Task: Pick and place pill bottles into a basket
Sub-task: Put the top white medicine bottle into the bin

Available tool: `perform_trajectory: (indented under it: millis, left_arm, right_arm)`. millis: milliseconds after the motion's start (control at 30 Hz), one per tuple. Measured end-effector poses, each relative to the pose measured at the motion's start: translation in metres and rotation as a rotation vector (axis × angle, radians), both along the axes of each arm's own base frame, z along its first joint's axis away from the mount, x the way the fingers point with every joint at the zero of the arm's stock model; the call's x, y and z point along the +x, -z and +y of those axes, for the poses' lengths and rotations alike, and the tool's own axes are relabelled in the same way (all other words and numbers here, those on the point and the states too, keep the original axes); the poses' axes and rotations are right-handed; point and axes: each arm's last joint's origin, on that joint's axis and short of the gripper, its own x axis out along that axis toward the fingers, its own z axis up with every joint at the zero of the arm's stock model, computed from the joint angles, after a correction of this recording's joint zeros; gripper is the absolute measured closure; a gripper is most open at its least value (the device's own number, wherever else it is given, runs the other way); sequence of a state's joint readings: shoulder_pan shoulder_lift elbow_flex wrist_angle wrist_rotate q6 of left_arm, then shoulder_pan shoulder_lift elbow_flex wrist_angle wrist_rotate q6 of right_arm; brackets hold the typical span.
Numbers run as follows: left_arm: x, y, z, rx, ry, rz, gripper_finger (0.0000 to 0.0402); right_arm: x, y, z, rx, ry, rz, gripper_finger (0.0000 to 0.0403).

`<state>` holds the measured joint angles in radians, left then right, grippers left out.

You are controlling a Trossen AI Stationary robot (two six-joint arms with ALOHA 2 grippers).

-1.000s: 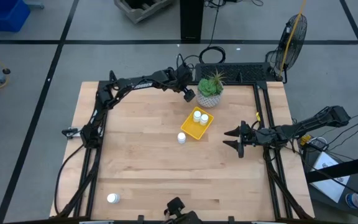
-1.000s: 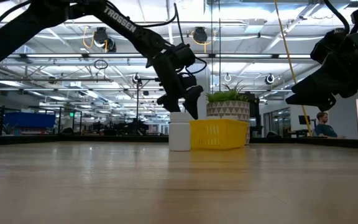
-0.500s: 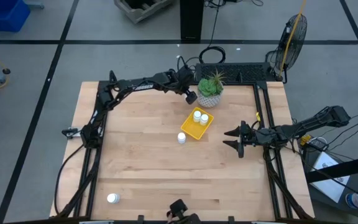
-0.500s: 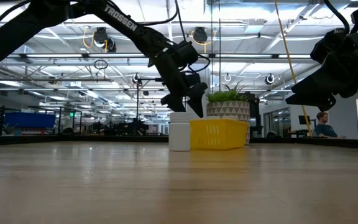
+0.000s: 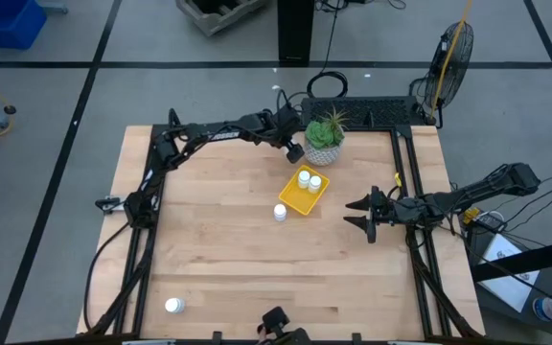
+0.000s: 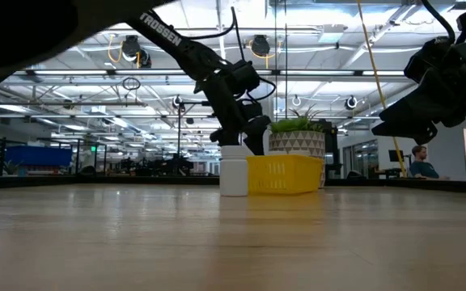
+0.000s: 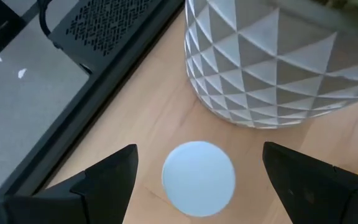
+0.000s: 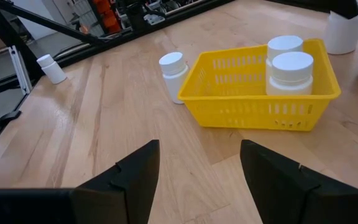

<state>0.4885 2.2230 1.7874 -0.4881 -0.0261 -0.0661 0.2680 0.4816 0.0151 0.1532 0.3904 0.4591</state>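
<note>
Jaws spread wide, left gripper [image 7: 197,180] poised directly above small white capped pill bottle [image 7: 198,178] beside pale faceted plant pot [image 7: 278,62], right gripper [image 5: 360,213] parted, empty, hovering near shallow yellow plastic basket [image 5: 295,200] on wooden tabletop [image 5: 218,240].

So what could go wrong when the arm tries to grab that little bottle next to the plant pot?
1. The left pincer hangs open right over a pill bottle that stands very near the plant pot. One finger could bump the pot on the way down.
2. A finger landing on the cap could tip the bottle, and it might roll off toward the table edge.
3. The basket already holds two bottles, so a careless drop might knock them.
</note>
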Motion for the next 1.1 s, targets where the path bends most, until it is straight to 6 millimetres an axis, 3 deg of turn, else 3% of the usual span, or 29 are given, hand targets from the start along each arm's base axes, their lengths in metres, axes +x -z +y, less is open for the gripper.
perform_trajectory:
  millis: [1100]
  left_arm:
    - [-0.0027,0.0078,0.0011,-0.021,-0.003,0.043,0.0051]
  right_arm:
    - [0.0,0.0,0.0,0.0,0.0,0.0,0.0188]
